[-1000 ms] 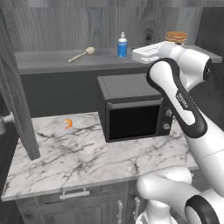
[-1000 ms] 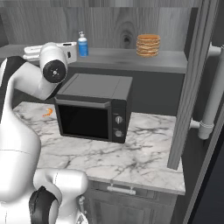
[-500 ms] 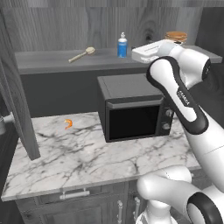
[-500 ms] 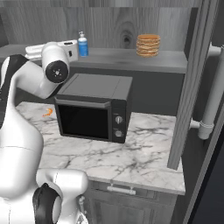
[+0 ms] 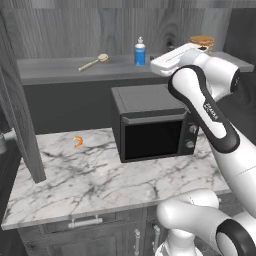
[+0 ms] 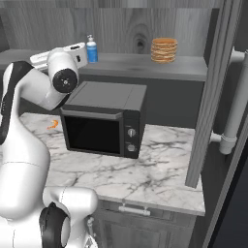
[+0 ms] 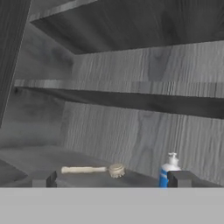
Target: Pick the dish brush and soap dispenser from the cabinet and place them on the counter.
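The dish brush [image 5: 92, 62] [image 7: 92, 169], a tan stick with a pale round head, lies on the grey shelf [image 5: 55, 70] of the open cabinet. The soap dispenser [image 5: 140, 52] [image 6: 91, 50] [image 7: 168, 173], a small blue bottle with a white pump, stands to the brush's right on the same shelf. My white hand [image 5: 170, 59] hovers at shelf height, just right of the bottle, pointing into the cabinet. In the hand view my gripper [image 7: 115, 180] is open and holds nothing; brush and bottle lie ahead between its wide-set fingertips. Below lies the white marble counter [image 5: 100, 180].
A black microwave [image 5: 150, 125] stands on the counter under my hand. A small orange item [image 5: 78, 142] lies left of it. A stack of tan discs [image 6: 163, 50] sits on the shelf's right end. Open cabinet doors hang at the left [image 5: 20, 110] and right [image 6: 213, 97].
The hand has tilted slightly at the shelf's edge near the blue bottle. The gripper has stayed open, and brush and bottle have not moved.
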